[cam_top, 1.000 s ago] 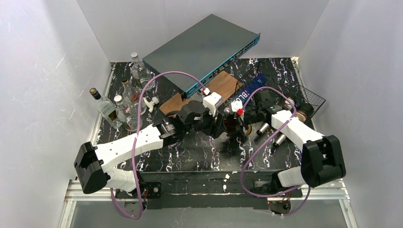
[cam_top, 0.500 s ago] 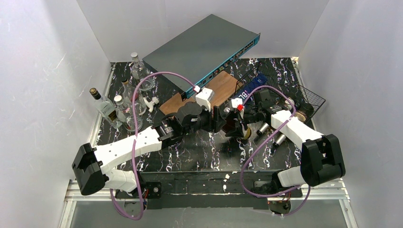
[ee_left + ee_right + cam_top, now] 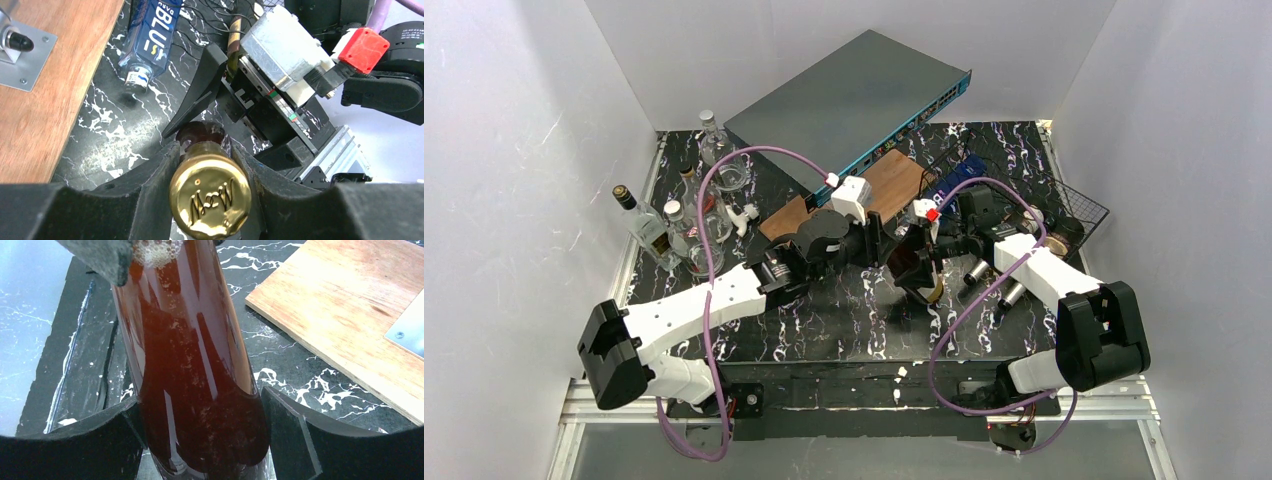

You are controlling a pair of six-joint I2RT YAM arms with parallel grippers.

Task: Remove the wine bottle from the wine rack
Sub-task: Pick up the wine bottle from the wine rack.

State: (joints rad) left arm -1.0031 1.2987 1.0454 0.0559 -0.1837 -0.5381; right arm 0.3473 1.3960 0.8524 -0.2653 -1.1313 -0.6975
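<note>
- Where the two arms meet near the middle of the desk (image 3: 844,320), the wine bottle (image 3: 917,265) is held between them, left of the wine rack (image 3: 1079,205) and its grid end.
- Left jaws: closed in on the bottle's neck, one finger on each side, just under the gold cap (image 3: 210,197).
- Right jaws: spread wide around the bottle's dark red body, both fingers (image 3: 285,430) against the glass.
- Beneath the body shows marbled desk beside the wooden board (image 3: 350,305).
</note>
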